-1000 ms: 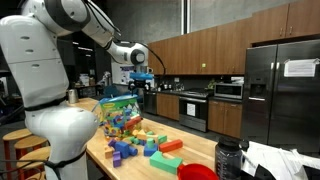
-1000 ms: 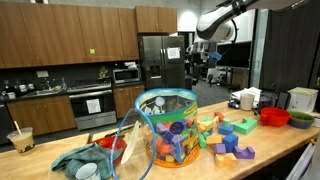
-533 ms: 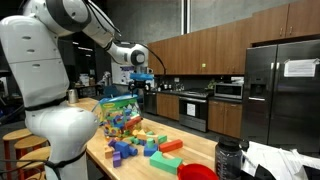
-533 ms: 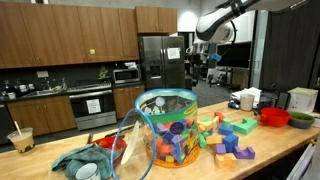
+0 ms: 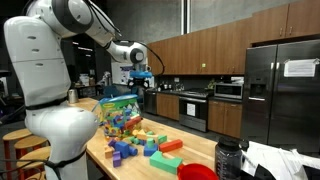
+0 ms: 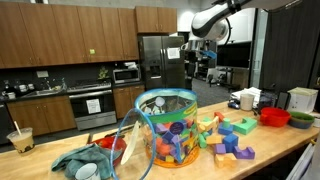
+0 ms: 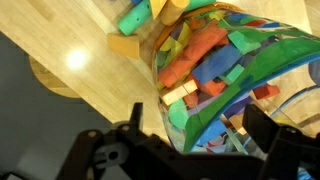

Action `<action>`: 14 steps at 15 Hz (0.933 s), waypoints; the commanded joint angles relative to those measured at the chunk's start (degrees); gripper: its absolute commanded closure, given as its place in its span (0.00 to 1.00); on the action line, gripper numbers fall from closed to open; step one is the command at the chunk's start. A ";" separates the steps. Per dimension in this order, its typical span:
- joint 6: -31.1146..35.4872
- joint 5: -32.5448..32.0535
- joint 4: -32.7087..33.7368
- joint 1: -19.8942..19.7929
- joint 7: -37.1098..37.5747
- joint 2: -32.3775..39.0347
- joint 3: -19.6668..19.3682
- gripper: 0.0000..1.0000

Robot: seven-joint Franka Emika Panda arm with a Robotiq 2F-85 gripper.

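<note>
Clear glossy plastic tub, seemingly foam blocks, smooth wooden counter.

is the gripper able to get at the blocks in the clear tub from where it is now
Probably yes. The gripper hangs open above the tub, with only air between them, and the wrist view looks down on the blocks through what seems an open top.

Wooden countertop carries clear tub of blocks, loose blocks, red bowl, teal cloth.
</note>
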 commanded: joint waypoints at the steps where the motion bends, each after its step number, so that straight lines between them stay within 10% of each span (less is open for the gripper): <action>1: -1.79 2.76 4.83 0.88 -3.86 3.76 0.79 0.00; 14: -2.38 11.30 10.37 0.72 -12.22 9.33 5.15 0.00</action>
